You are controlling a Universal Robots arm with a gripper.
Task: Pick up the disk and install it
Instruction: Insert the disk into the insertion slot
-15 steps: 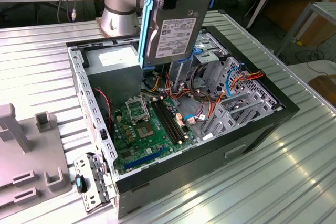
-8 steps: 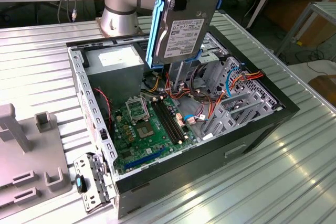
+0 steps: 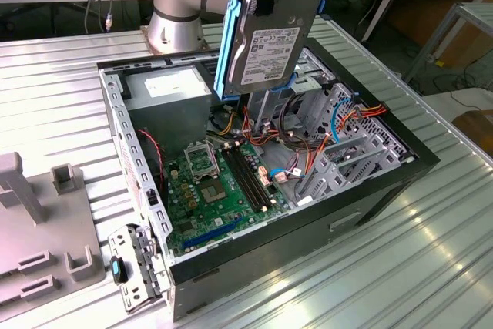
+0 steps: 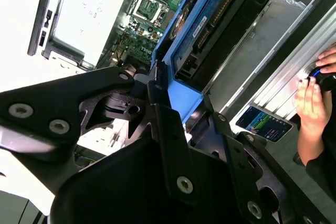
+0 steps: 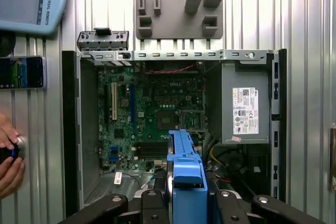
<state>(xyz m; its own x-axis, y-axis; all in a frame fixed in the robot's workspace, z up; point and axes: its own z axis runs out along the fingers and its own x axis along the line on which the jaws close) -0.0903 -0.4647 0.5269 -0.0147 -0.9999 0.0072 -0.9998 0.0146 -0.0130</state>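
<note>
Disk (image 3: 266,44) hangs on edge in the air above the open computer case (image 3: 115,113), pale label toward the exterior view; fingers (image 4: 164,124) clamped on its upper end at the blue rail, lower end left free; likely held upright so it can enter a drive cage (image 3: 343,156); case lies open-side-up on the bench (image 3: 46,75), giving access from above.

Exterior view looked slantwise down on the open computer case (image 3: 115,113), both wrist views looked past the disk (image 5: 186,177) into it.
</note>
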